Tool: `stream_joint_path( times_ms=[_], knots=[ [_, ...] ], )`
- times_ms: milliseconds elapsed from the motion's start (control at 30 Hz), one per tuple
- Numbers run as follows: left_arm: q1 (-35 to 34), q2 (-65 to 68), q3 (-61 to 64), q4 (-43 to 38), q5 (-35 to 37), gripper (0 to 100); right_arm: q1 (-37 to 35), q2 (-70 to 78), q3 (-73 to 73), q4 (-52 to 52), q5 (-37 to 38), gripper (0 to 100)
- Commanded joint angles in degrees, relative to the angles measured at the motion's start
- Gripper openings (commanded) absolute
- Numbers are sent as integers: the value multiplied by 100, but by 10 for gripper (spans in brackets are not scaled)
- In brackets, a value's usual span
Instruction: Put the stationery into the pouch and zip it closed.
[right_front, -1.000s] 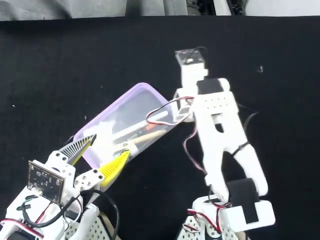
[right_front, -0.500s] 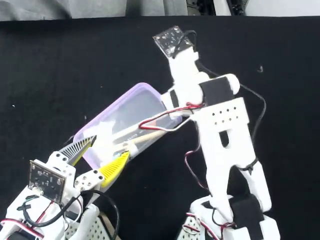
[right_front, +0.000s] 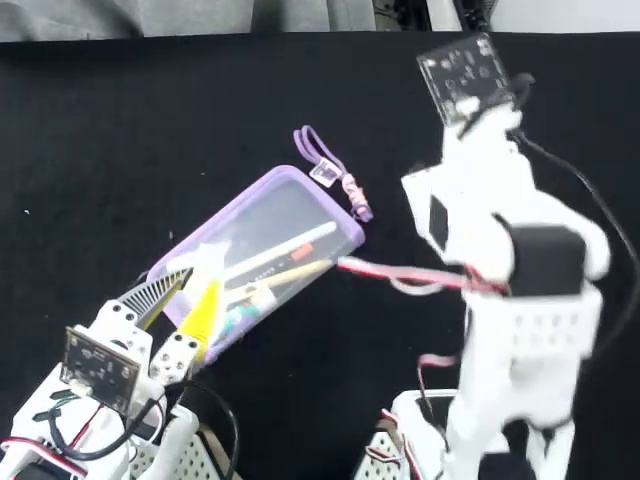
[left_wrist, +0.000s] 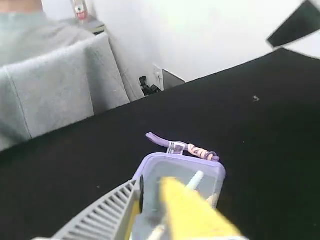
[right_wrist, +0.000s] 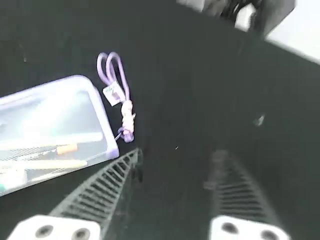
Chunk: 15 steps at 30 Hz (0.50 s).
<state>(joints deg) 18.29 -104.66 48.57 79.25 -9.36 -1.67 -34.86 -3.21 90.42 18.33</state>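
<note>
A translucent purple pouch (right_front: 262, 235) lies slanted on the black table, with pens and pencils (right_front: 285, 257) inside. Its purple strap (right_front: 335, 172) trails off the far corner. My left gripper (right_front: 182, 302) is in the air above the pouch's near end, its yellow finger (left_wrist: 192, 212) closing towards its grey finger (left_wrist: 107, 217). The right gripper (right_wrist: 176, 156) hangs open above bare table, to the right of the pouch (right_wrist: 50, 130) and strap (right_wrist: 117, 90), with nothing between its fingers.
The black table (right_front: 150, 120) stretches bare to the left, back and right of the pouch. A grey cloth (right_front: 100, 15) lies along the far edge. The raised right arm (right_front: 510, 250) stands over the table's right half.
The right arm lifted off the pouch's far end and swung up and to the right, uncovering the strap. My left gripper's yellow finger closed in towards the grey one, above the pouch.
</note>
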Motion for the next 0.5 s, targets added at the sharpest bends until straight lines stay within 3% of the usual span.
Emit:
stream_joint_path(
  times_ms=[0, 133, 333, 467],
  knots=[
    [-40, 0, -189, -105, -440, 34, 62, -760, 233, -9, -70, 22],
    [-303, -9, -848, -88, -396, 27, 88, -1666, 1138, -484, -651, 11],
    [-1974, -9, -1560, 457, -396, 29, 62, -3635, 2712, -1081, -686, 11],
    [-2598, -9, -1508, 782, -387, 29, 62, -4831, 3626, -1213, -677, 11]
  ],
)
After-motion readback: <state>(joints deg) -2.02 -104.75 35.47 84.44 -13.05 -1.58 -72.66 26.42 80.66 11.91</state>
